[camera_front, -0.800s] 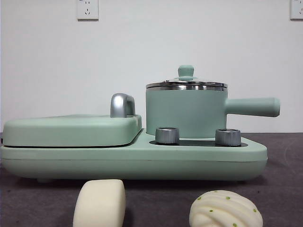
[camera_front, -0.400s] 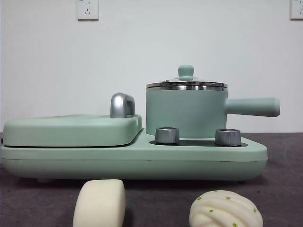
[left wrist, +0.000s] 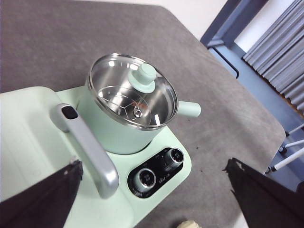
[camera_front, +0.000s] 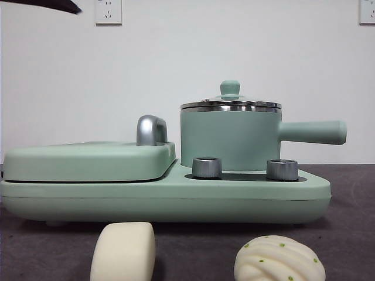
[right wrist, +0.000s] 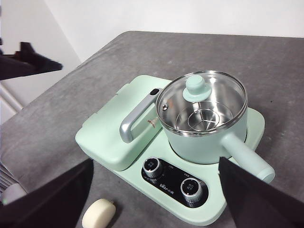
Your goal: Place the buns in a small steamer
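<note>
At the top left corner of the front view a black tip of an arm (camera_front: pixel 44 6) now shows, where half a second ago only the white wall was seen. I judge that one arm starts to move toward the work; both grippers have also opened wide. Both buns lie on the grey surface (camera_front: pixel 351 234) at its front edge, before the cooker: the smooth oblong bun (camera_front: pixel 123 252) and, well apart from it, the pleated bun (camera_front: pixel 279 259) with green specks. The small steamer (camera_front: pixel 229 137) stands on the mint-green cooker base (camera_front: pixel 164 196), its lid (right wrist: pixel 201 102) closed, so the lid must probably come off before any bun goes in.

The left gripper (left wrist: pixel 152 190) hangs high above the cooker, its fingers spread wide and holding nothing. The right gripper (right wrist: pixel 152 190) also hangs high, fingers spread and empty.

Small writing is printed on the black panel (right wrist: pixel 173 180) between the two knobs, but it is too small to read. No other label is legible.
</note>
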### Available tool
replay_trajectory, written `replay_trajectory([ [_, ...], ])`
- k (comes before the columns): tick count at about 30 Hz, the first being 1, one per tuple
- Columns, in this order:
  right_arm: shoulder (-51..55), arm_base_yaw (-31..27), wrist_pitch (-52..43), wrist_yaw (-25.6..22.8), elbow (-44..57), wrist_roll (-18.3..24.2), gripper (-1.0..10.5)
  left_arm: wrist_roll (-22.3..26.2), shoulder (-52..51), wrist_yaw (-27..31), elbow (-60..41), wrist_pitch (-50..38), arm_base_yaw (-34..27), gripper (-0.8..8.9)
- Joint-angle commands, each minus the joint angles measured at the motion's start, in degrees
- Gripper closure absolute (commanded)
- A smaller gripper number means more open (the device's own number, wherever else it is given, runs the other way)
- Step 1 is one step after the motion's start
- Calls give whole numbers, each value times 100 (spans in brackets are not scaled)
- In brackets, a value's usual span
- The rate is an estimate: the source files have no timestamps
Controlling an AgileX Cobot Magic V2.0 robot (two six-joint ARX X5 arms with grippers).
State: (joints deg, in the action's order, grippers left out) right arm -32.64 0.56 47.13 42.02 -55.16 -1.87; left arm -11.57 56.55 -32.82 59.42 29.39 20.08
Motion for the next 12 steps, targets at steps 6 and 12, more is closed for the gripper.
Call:
replay_trajectory([
  [6,-24,11,-37,0,-98,35,526,52,1521,-17,1294,72,262,318],
  [12,-24,11,-42,-2,-98,37,526,72,2859,146,2538,369,507,322],
])
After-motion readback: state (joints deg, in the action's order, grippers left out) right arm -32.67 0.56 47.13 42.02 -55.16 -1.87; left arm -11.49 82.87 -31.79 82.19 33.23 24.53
